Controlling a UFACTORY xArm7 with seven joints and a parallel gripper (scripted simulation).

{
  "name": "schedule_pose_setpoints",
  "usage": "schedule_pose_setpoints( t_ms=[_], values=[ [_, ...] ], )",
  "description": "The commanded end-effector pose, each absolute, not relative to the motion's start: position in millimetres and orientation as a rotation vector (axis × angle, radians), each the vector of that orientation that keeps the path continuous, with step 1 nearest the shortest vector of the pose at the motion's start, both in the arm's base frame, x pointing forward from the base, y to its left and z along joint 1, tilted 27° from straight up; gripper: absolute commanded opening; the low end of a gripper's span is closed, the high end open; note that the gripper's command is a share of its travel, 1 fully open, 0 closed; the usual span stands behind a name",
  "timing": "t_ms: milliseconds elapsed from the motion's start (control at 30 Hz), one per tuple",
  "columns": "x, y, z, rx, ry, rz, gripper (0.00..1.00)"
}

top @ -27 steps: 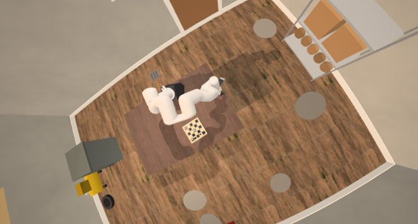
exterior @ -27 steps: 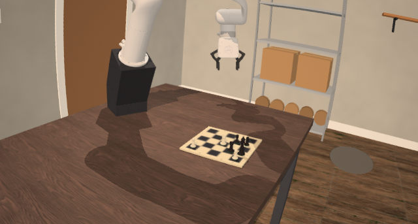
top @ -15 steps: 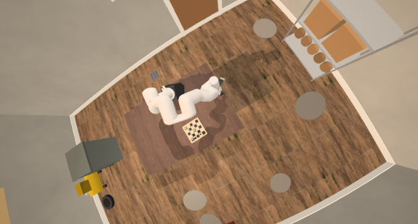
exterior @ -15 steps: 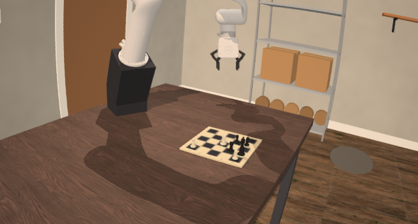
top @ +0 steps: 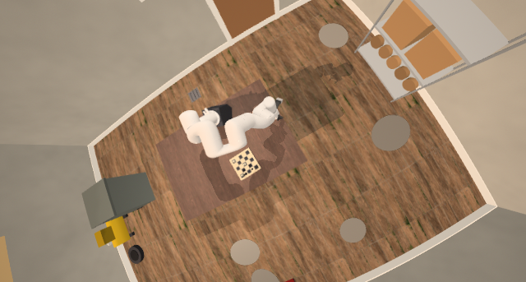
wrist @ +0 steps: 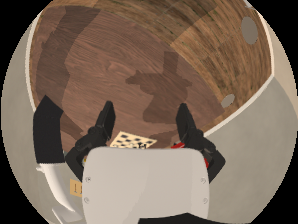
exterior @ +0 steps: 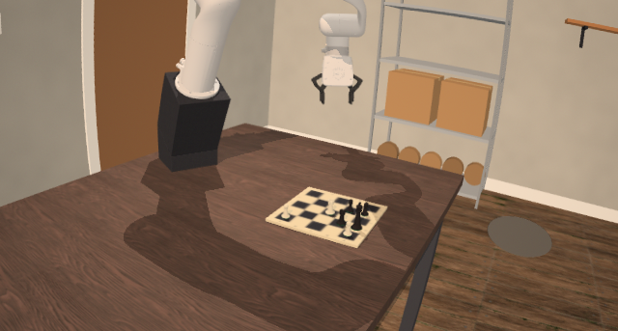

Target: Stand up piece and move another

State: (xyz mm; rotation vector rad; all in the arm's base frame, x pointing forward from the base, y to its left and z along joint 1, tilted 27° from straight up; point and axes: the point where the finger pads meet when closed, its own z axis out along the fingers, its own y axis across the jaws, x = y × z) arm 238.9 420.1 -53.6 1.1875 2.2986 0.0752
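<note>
Wood-plank floor [exterior: 531, 292], beige walls, a brown door [exterior: 130, 70] at the back, and out in the middle a dark wooden table [exterior: 97, 263] carrying the whole show. Near its right edge lies the small chessboard [exterior: 299, 223], cream and black squares, with a cluster of black pieces [exterior: 356, 218] bunched toward the board's right side and a few white pieces [exterior: 286, 212] standing among and beside them; the edge letters are too small to read, so which of these sit on C3 and B2 I cannot tell. The white arm [exterior: 208, 37] rises from a black pedestal [exterior: 188, 143] at the table's back and loops over, and there's the gripper [exterior: 336, 96] hanging high above the table, well clear of the board, pointing down. Its dark fingers are spread fully wide with nothing between them, the wrist view showing the board far below them. Off to the right, a metal shelf rack [exterior: 497, 80] with two cardboard boxes [exterior: 412, 95]
</note>
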Motion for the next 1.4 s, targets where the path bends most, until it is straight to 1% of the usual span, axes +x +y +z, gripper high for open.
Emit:
schedule_pose_setpoints(
  t_ms=[0, 200, 667, 767, 833, 967, 1100, 1133, 1200, 1233, 1333, 1367],
  values=[
    [242, 417, -52, 1.168, 2.335, 0.042, 1.00],
    [247, 408, -51, 1.130, 2.396, -0.023, 1.00],
    [267, 382, -48, 0.958, 2.602, -0.330, 1.00],
    [267, 382, -48, 0.958, 2.602, -0.330, 1.00],
    [275, 372, -47, 0.892, 2.661, -0.435, 1.00],
    [278, 367, -46, 0.854, 2.695, -0.492, 1.00],
    [287, 356, -45, 0.766, 2.762, -0.622, 1.00],
    [292, 349, -44, 0.713, 2.794, -0.699, 1.00],
    [292, 349, -44, 0.713, 2.794, -0.699, 1.00],
    [296, 342, -43, 0.657, 2.829, -0.777, 1.00],
    [296, 342, -43, 0.657, 2.829, -0.777, 1.00],
    [302, 334, -42, 0.592, 2.860, -0.865, 1.00]
  ],
)
